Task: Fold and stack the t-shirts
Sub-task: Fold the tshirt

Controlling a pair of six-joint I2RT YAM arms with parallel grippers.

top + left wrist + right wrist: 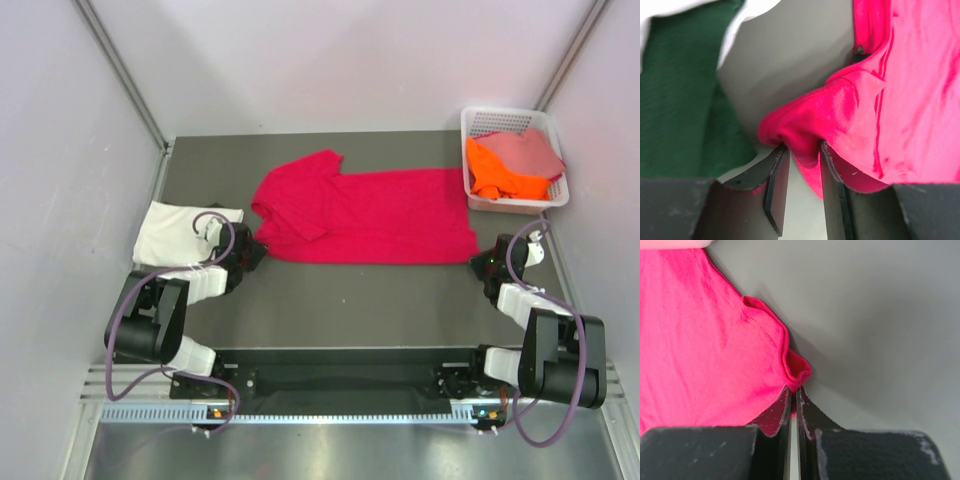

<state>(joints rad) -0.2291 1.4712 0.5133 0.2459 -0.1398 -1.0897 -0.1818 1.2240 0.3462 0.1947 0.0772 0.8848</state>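
At the near left corner of the crimson t-shirt (370, 215), the left gripper (802, 150) has its jaws narrowly parted, with a bunched fold of the shirt's edge between them. At the shirt's near right corner, the right gripper (794, 390) is clamped tight on a pinch of hem. The shirt itself lies spread flat across the middle of the dark table (350, 300), sleeves to the left. Just left of it rests a cream-white t-shirt (170, 232). Beyond its far right corner stands a white basket (510, 112), touching the shirt's edge and holding an orange t-shirt (500, 172) and a dusty pink t-shirt (530, 150).
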